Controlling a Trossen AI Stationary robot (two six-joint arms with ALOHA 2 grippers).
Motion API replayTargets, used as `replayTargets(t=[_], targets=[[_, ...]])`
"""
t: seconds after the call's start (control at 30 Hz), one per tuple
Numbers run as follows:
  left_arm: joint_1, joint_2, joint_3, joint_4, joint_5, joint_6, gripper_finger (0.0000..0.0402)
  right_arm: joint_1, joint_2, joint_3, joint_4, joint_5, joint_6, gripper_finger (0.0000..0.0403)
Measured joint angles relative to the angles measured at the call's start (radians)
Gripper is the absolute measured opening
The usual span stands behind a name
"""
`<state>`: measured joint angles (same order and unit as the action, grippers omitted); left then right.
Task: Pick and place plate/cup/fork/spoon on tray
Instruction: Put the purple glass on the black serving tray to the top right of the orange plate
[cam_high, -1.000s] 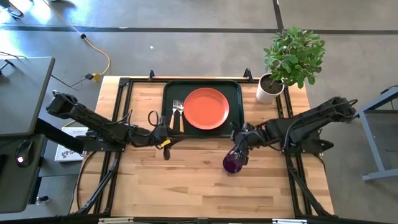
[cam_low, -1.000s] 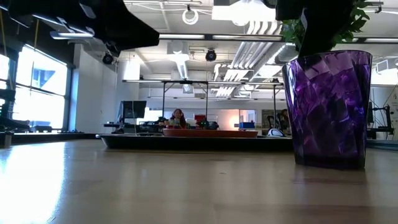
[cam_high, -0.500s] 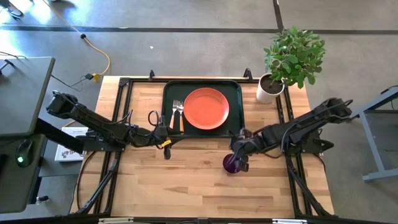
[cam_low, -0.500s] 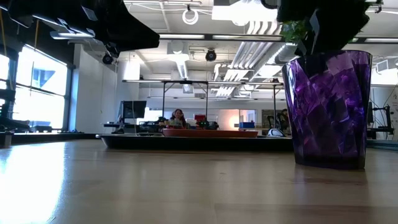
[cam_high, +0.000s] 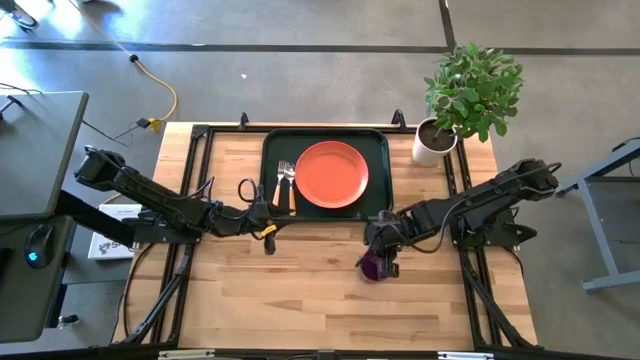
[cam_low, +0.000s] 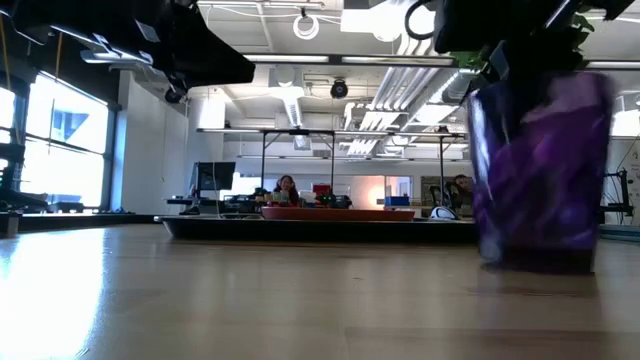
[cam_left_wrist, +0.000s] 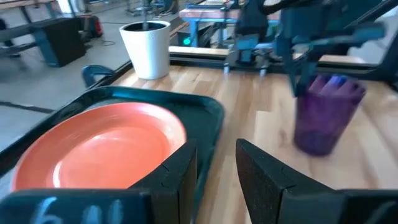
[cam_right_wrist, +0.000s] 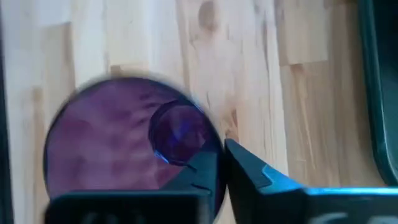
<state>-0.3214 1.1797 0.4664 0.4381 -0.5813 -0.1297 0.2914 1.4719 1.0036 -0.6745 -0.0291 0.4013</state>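
The purple cup (cam_high: 370, 268) stands on the wood table near the tray's near right corner, and my right gripper (cam_right_wrist: 221, 155) is shut on its rim. The low view shows the cup (cam_low: 540, 170) blurred, its base at table level. The dark tray (cam_high: 270, 140) at the far middle holds the orange plate (cam_high: 330, 175), with the fork (cam_high: 281, 183) and spoon (cam_high: 292, 186) lying side by side to the plate's left. My left gripper (cam_high: 265, 213) waits open just off the tray's near left corner, and nothing is between its fingers (cam_left_wrist: 180, 168). My right gripper pinches the cup's rim (cam_right_wrist: 208, 124) on its far right side. One finger (cam_right_wrist: 199, 177) is inside the cup and the other (cam_right_wrist: 249, 171) is outside. The fingers come from above, slanting in from the table's right. The cup stays upright with its base at the table.
A white pot (cam_high: 432, 143) with a green plant stands at the table's far right corner, beside the tray. Bare wood lies across the near half of the table. Black frame rails run along the left and right edges.
My right gripper has come down and a little toward the table's near edge, onto the cup, and has shut on its rim. The cup, sharp in the earlier low views, is now blurred and has shifted slightly sideways. My left gripper has kept still.
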Motion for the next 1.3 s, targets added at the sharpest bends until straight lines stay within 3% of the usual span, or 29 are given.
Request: replayTargets(t=[0.17, 0.37, 0.43, 0.53, 0.77, 0.9, 1.1, 1.3], targets=[[0.002, 0.0, 0.0, -0.013, -0.076, 0.001, 0.0104, -0.079, 0.001, 0.133, -0.125, 0.036, -0.097, 0.0008], [0.022, 0.0, 0.0, -0.022, -0.078, 0.018, 0.0104, -0.204, 0.0, 0.385, -0.428, 0.433, -0.15, 0.0003], [0.028, 0.0, 0.0, -0.027, -0.077, 0.038, 0.0104, -0.273, -0.001, 0.433, -0.458, 0.555, -0.148, 0.0003], [0.034, 0.0, 0.0, -0.035, -0.075, 0.055, 0.0104, -0.401, -0.001, 0.45, -0.406, 0.63, -0.156, 0.0002], [0.032, 0.0, 0.0, -0.166, -0.074, -0.005, 0.0104, -0.73, 0.046, 0.348, -0.183, 0.592, -0.304, 0.0001], [0.033, 0.0, 0.0, -0.211, -0.075, -0.016, 0.0104, -0.867, 0.108, 0.342, -0.162, 0.463, -0.367, 0.0001], [0.035, 0.0, 0.0, -0.209, -0.077, -0.008, 0.0104, -0.986, 0.18, 0.342, -0.12, 0.229, -0.441, 0.0001], [0.035, 0.0, 0.0, -0.198, -0.085, -0.015, 0.0104, -1.049, 0.254, 0.342, -0.16, 0.111, -0.523, 0.0]])
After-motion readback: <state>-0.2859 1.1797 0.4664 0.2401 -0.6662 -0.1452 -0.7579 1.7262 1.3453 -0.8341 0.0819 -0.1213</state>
